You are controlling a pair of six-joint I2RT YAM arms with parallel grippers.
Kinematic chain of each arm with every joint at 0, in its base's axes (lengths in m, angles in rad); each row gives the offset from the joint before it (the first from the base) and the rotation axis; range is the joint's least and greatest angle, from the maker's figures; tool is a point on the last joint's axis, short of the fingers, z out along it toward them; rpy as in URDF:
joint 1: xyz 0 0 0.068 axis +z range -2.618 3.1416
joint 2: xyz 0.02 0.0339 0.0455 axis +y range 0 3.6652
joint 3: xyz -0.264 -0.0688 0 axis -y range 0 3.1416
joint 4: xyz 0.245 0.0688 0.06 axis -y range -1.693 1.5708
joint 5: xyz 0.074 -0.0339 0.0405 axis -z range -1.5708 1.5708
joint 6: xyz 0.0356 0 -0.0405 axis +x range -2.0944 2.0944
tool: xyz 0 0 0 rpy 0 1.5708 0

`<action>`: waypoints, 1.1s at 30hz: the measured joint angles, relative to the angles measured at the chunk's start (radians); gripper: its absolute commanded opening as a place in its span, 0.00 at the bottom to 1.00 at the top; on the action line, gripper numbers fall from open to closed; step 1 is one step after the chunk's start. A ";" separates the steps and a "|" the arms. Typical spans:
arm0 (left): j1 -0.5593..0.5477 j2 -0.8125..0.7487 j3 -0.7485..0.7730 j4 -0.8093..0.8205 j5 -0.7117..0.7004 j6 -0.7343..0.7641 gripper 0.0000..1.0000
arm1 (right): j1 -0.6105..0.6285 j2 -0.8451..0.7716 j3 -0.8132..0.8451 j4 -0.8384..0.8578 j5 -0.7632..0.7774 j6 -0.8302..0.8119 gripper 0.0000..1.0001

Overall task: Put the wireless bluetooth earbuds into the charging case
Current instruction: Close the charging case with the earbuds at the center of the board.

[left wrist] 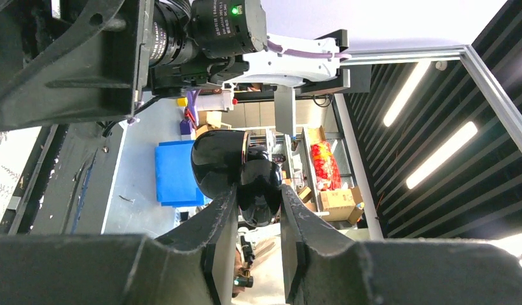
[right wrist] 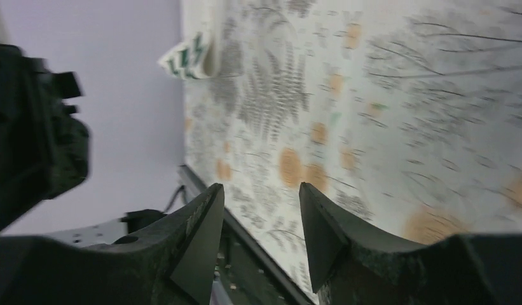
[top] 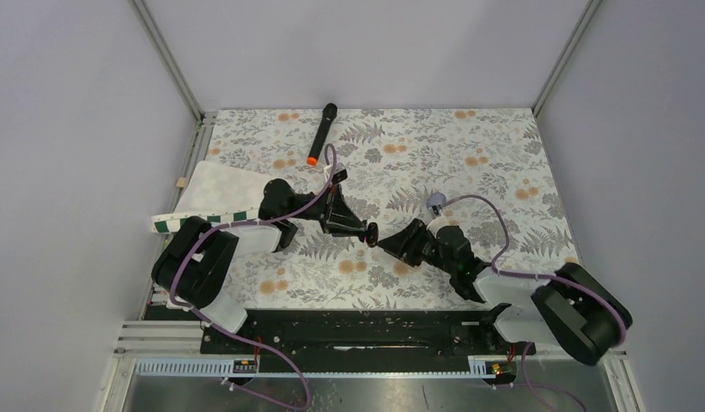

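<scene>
- Left wrist view: left tool [left wrist: 258, 198] clamped on charging case [left wrist: 244, 166], apparently open, near right tool [right wrist: 261, 190];
- right tool jaws apart, empty;
- charging case likely light, glossy, slippery; grip its body sides.

Floral-print surface [top: 503, 146], ferns and orange blooms. Black microphone [top: 322, 134], orange end toward arms, lying tilted at far middle. White pad [top: 213, 190] with green-checked edge at left side, partly under left arm [top: 246, 236]. Near middle, left gripper [top: 368, 232] and right gripper [top: 390, 243] tip to tip, raised or resting unclear. Purple cables [top: 477, 199] along both arms. Black rail [top: 357, 330] across near edge.
</scene>
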 measured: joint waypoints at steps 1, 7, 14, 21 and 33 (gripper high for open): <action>0.000 0.000 0.000 0.005 -0.002 -0.003 0.00 | 0.000 0.037 0.003 0.072 -0.022 0.031 0.51; 0.000 0.000 0.000 0.043 -0.008 -0.034 0.00 | 0.000 0.232 0.030 0.472 -0.118 0.185 0.46; 0.000 0.005 0.000 0.069 -0.011 -0.056 0.00 | 0.000 0.275 0.042 0.672 -0.172 0.247 0.41; 0.000 0.041 0.001 0.072 -0.013 -0.057 0.00 | 0.000 0.221 0.042 0.716 -0.206 0.247 0.37; 0.000 0.029 0.007 -0.018 -0.015 0.009 0.00 | 0.000 0.153 0.026 0.687 -0.228 0.241 0.48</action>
